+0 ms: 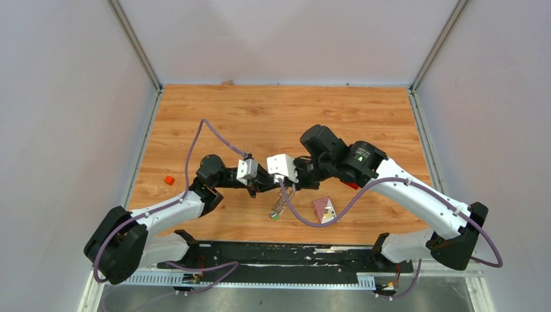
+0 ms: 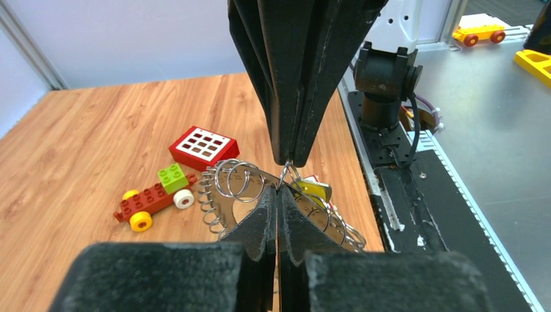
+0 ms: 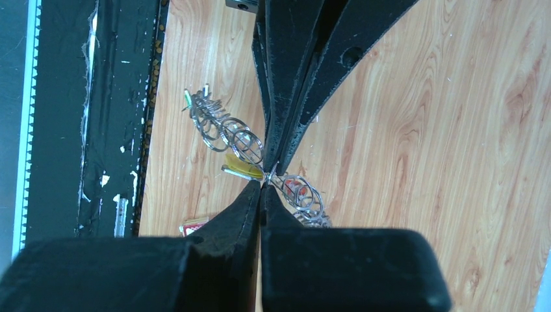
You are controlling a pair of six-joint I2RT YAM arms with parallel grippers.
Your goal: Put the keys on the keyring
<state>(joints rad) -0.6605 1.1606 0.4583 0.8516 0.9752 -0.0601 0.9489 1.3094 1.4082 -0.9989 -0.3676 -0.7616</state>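
Steadiness first: keep left gripper (image 2: 278, 195) and right gripper (image 3: 263, 185), both clamped on keyring (image 2: 227, 185) near red block (image 2: 203, 146), prying wire gently apart.

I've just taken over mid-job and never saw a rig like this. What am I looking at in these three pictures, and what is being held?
Two robot arms are bolted at the near edge of a wooden table. The top picture looks down from above and behind them; the other two come from a camera on each wrist, looking along its own claw. The left claw and right claw are both shut, tip to tip, pinching the keyring, a wire coil with a yellow-tagged key beside the tips. On the table lie a red block with white buttons and a toy car.
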